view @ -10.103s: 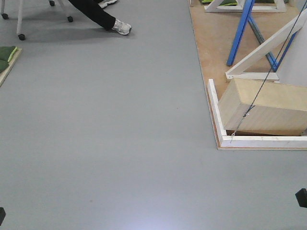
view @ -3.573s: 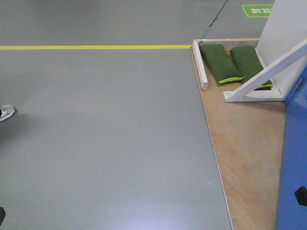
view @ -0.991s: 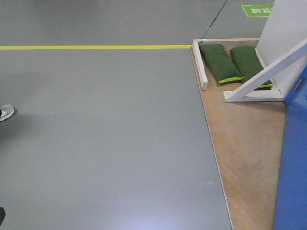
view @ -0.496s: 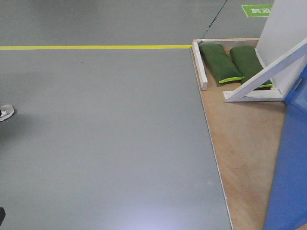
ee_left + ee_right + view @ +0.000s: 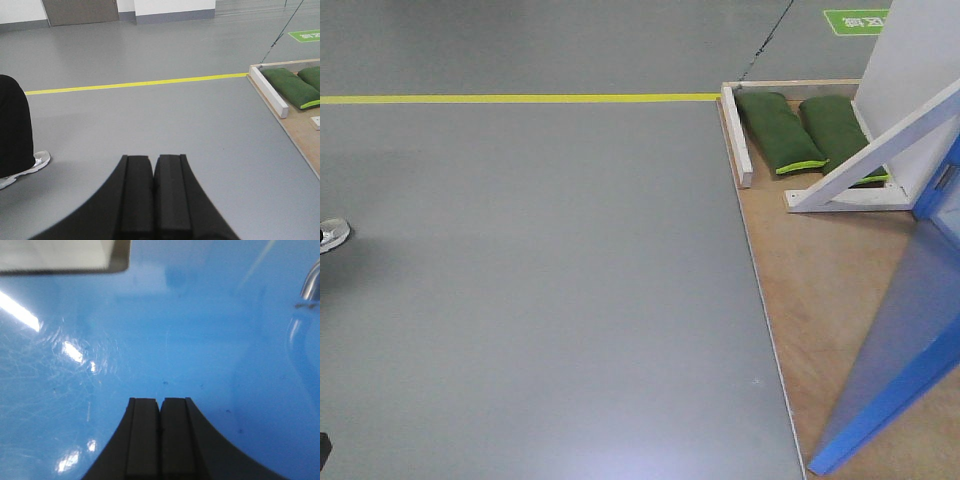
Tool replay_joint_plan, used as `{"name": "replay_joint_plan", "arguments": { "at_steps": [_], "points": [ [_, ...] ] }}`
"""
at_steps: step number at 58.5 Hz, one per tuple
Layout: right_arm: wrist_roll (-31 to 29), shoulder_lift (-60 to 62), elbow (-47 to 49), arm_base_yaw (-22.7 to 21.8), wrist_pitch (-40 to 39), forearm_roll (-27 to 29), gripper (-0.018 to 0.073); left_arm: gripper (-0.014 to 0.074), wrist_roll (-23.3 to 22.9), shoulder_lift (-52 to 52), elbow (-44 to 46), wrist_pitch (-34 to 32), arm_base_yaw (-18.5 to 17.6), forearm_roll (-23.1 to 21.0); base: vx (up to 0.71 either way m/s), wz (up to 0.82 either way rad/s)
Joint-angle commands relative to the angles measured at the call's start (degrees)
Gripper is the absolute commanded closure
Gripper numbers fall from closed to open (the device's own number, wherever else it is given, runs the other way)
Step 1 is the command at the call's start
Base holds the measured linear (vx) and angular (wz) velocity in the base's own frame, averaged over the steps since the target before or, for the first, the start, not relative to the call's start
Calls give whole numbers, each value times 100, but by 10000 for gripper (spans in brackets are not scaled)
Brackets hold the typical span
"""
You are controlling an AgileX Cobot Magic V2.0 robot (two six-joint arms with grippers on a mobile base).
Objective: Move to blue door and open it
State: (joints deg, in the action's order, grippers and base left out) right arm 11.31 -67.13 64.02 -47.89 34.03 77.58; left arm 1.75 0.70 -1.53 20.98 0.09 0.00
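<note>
The blue door (image 5: 905, 350) stands at the right edge of the front view, swung out over the wooden base, its bottom corner near the base's left edge. It fills the right wrist view (image 5: 150, 340) as a glossy blue panel, with a silver metal part (image 5: 311, 287) at the right edge. My right gripper (image 5: 160, 401) is shut and empty, tips close against the panel. My left gripper (image 5: 152, 157) is shut and empty over the grey floor.
A wooden base (image 5: 820, 290) with white rails and a white brace (image 5: 880, 150) holds two green sandbags (image 5: 780, 130). A yellow line (image 5: 520, 98) crosses the grey floor. A person's shoe (image 5: 332, 235) and leg (image 5: 15, 130) are at the left.
The blue door has swung leftward across the wooden base, its bottom edge now reaching much further left than half a second ago. The base view has not shifted.
</note>
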Motion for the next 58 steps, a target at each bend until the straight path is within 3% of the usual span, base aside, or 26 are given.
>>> {"name": "replay_joint_plan", "arguments": {
  "at_steps": [1,15,29,45,58],
  "points": [
    [-9,74,217,514,789,327,567,526,-18,81,-3,-448,14,0,0,0],
    [-9,-375,786,1500,-651,-572,567,526,-18,81,-3,-448,14,0,0,0],
    [-9,-1148,1612,2163,-1848,-1210,567,526,-18,81,-3,-448,14,0,0,0],
    [-9,-1716,2246,2839,-1970,-1697,567,526,-18,81,-3,-448,14,0,0,0],
    [-9,-1760,2268,2948,-1702,-1771,567,526,-18,81,-3,-454,14,0,0,0]
  ]
}}
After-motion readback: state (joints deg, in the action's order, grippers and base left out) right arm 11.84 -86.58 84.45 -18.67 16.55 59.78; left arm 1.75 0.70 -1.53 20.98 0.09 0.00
